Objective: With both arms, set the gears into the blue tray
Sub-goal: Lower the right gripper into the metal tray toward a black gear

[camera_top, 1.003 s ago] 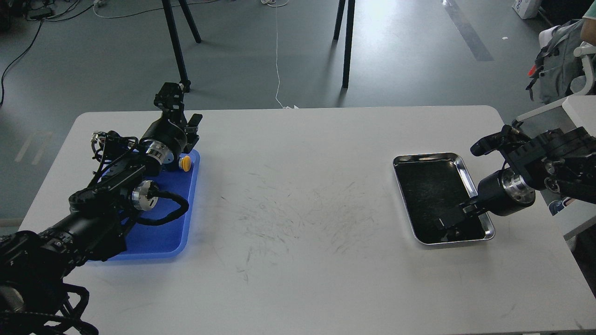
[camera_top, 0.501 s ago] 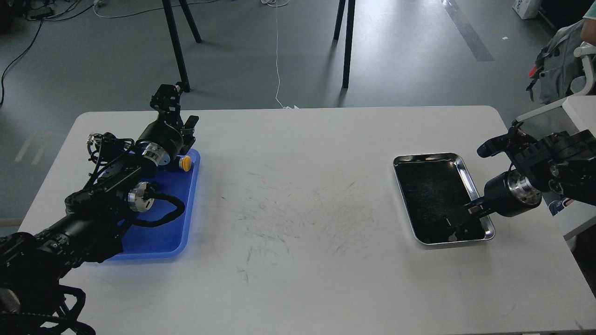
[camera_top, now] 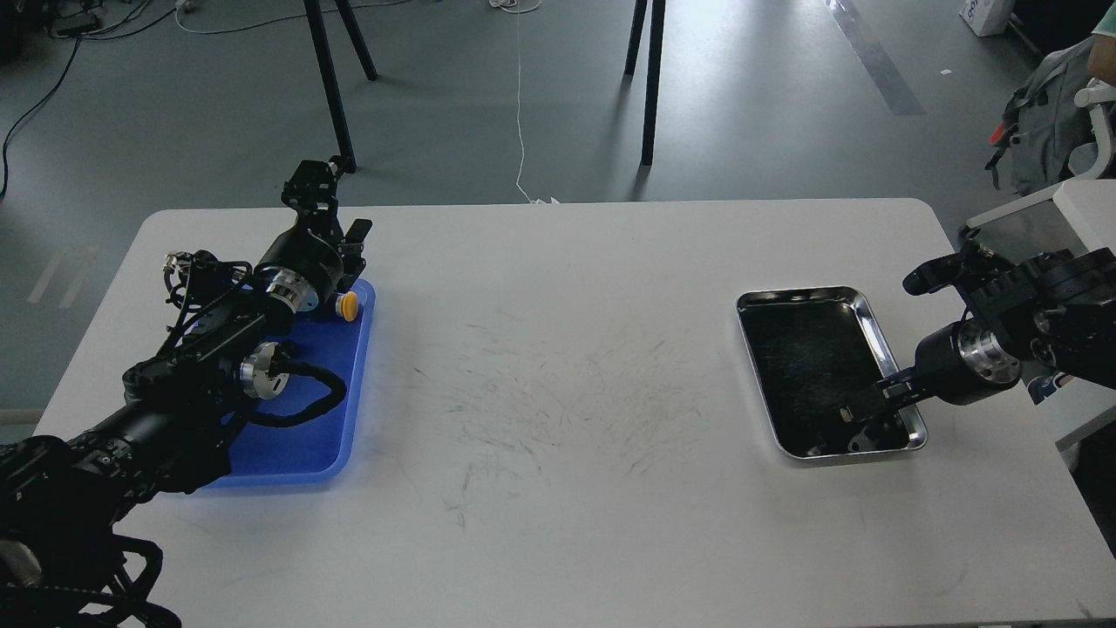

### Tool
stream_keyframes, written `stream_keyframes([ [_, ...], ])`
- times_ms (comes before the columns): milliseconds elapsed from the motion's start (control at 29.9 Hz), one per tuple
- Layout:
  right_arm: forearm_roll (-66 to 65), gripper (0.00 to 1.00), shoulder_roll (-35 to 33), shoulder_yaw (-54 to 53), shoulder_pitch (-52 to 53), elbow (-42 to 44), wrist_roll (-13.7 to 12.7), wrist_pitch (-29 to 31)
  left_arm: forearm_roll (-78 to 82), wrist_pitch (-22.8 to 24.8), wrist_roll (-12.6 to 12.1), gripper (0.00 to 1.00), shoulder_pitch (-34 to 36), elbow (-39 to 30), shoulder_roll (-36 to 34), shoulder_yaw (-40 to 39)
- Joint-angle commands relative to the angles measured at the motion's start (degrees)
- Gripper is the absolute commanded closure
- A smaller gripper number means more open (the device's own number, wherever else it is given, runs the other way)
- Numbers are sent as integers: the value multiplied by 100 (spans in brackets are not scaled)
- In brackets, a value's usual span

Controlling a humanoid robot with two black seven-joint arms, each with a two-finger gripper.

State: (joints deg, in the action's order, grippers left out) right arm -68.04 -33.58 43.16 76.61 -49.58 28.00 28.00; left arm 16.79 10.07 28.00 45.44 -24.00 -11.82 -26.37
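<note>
Bright-blue tray [camera_top: 288, 436] with low rounded rim, left of frame; left gripper [camera_top: 336, 222] wide open; state of right gripper [camera_top: 850, 419] indiscernible.

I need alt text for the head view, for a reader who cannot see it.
Two black robot arms work over a white table: the right gripper reaches into a steel tray at the right, the left gripper hangs above the far end of a blue tray holding a yellow push-button.
</note>
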Motion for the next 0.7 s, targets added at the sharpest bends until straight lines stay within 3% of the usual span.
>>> stream_keyframes([
  [0,19,24,44,-18,-14,36,0,0,0,4,0,2,0,1,4,0],
  [401,36,24,185,-124,-217,45,0,0,0,-5,0,2,9,1,-13,0],
  [669,45,35,334,-176,-225,115,0,0,0,-5,0,2,9,1,-31,0],
])
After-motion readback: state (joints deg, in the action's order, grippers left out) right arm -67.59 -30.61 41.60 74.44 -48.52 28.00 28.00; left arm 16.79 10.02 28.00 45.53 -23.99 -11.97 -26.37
